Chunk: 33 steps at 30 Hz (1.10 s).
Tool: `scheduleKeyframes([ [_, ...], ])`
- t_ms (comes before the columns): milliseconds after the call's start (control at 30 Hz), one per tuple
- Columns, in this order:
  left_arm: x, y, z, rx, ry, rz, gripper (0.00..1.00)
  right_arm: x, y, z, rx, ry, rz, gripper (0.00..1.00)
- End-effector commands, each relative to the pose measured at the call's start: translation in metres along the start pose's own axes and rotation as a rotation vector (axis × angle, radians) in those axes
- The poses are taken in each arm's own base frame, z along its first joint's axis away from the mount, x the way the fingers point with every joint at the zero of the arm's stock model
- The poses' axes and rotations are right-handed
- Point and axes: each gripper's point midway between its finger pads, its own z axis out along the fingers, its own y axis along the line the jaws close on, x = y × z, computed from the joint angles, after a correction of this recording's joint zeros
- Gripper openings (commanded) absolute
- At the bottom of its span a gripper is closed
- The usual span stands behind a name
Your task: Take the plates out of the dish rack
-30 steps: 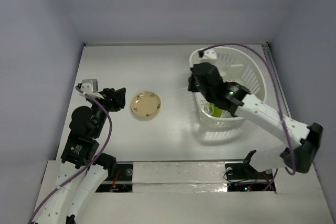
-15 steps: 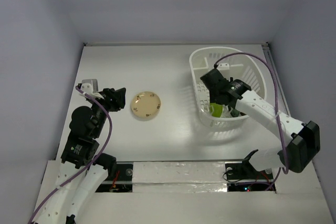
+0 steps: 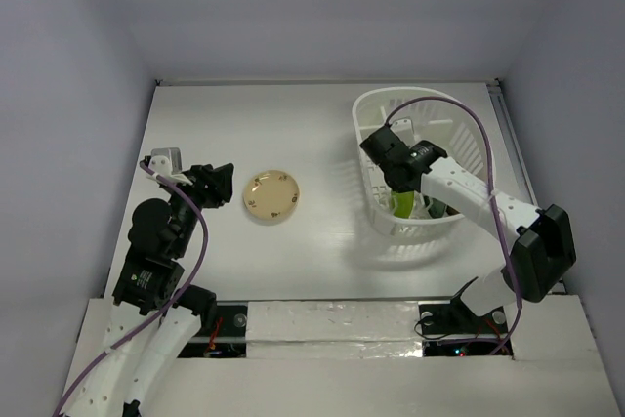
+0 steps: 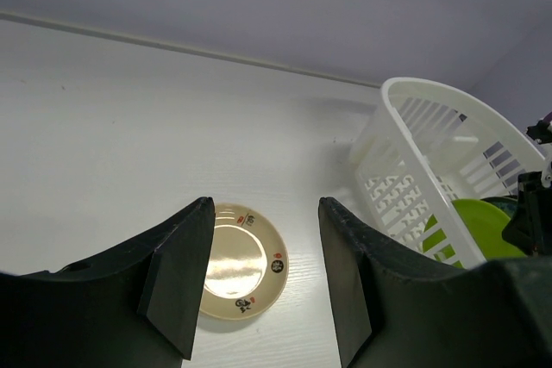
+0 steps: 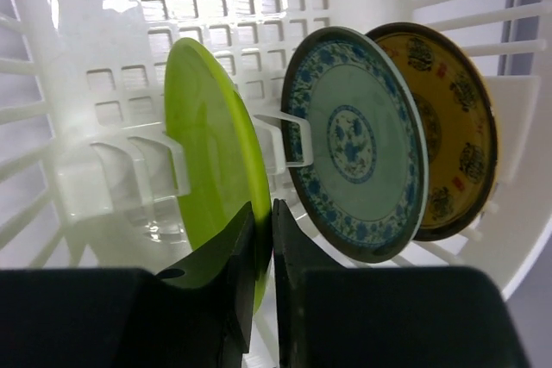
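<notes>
- The dish rack point(image 3: 420, 93) holds three plates that show, standing on edge: lime green plate point(image 5: 211, 170), teal-blue plate point(image 5: 354, 140) and amber-yellow plate point(image 5: 457, 127). Those are left to unload.
- The beige plate point(image 3: 271, 195) lies flat on the table, well left of the rack, so one plate is done.
- Inside the rack, the right gripper point(image 5: 263, 247) pinches the lime green plate's lower rim.
- The left gripper point(image 4: 265, 204) hangs left of the rack near the beige plate, its jaws apart and empty.

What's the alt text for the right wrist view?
The hand pinches the rim of a lime green plate standing upright in a white dish rack. Beside it, a blue-patterned plate and a yellow-patterned plate lean in slots.
</notes>
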Motion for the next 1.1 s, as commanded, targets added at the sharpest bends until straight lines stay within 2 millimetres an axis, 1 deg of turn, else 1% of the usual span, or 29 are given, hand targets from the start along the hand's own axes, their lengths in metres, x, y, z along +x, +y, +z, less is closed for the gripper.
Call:
scheduleKeyframes([
  [0, -0.021, -0.012, -0.003, 0.047, -0.067, -0.012, 0.48, -0.016, -0.017, -0.008, 0.057, -0.034, -0.007, 0.13],
  [133, -0.021, -0.013, -0.004, 0.051, -0.069, -0.014, 0.48, -0.021, -0.021, -0.009, 0.081, -0.032, -0.032, 0.04],
  [233, -0.022, -0.013, -0.005, 0.052, -0.072, -0.015, 0.48, -0.025, -0.021, -0.012, 0.095, -0.040, -0.049, 0.00],
  [300, -0.022, -0.013, -0.005, 0.052, -0.072, -0.015, 0.48, -0.027, -0.024, -0.012, 0.113, -0.042, -0.056, 0.00],
  [367, -0.022, -0.013, -0.005, 0.052, -0.072, -0.015, 0.48, -0.031, -0.019, -0.017, 0.107, -0.057, -0.065, 0.00],
  [433, -0.021, -0.013, -0.004, 0.052, -0.069, -0.014, 0.48, -0.035, -0.020, -0.021, 0.115, -0.067, -0.071, 0.00],
  [500, -0.021, -0.013, -0.004, 0.054, -0.069, -0.014, 0.48, -0.041, -0.024, -0.024, 0.136, -0.083, -0.062, 0.00],
  [567, -0.021, -0.013, -0.004, 0.054, -0.069, -0.014, 0.48, -0.044, -0.027, -0.028, 0.156, -0.091, -0.072, 0.00],
  [600, -0.021, -0.013, -0.004, 0.055, -0.071, -0.014, 0.48, -0.048, -0.030, -0.030, 0.169, -0.103, -0.065, 0.00],
  [700, -0.021, -0.013, -0.004, 0.054, -0.069, -0.014, 0.48, -0.053, -0.036, -0.035, 0.188, -0.116, -0.060, 0.00],
  [800, -0.020, -0.013, -0.004, 0.052, -0.069, -0.013, 0.48, -0.063, -0.052, -0.049, 0.223, -0.152, -0.019, 0.00],
  [900, -0.020, -0.013, -0.003, 0.052, -0.067, -0.015, 0.48, -0.081, -0.077, -0.078, 0.233, -0.222, 0.071, 0.00],
  [933, -0.019, -0.013, -0.003, 0.052, -0.064, -0.015, 0.48, -0.092, -0.083, -0.093, 0.215, -0.261, 0.111, 0.00],
  [967, -0.019, -0.013, -0.002, 0.052, -0.062, -0.015, 0.48, -0.098, -0.093, -0.104, 0.205, -0.292, 0.152, 0.00],
  [1000, -0.020, -0.013, -0.003, 0.053, -0.065, -0.015, 0.48, -0.104, -0.097, -0.111, 0.195, -0.315, 0.178, 0.00],
  [1033, -0.019, -0.013, -0.003, 0.052, -0.064, -0.014, 0.48, -0.115, -0.093, -0.120, 0.157, -0.357, 0.216, 0.00],
  [1067, -0.019, -0.013, -0.003, 0.052, -0.064, -0.015, 0.48, -0.121, -0.087, -0.127, 0.117, -0.385, 0.215, 0.00],
])
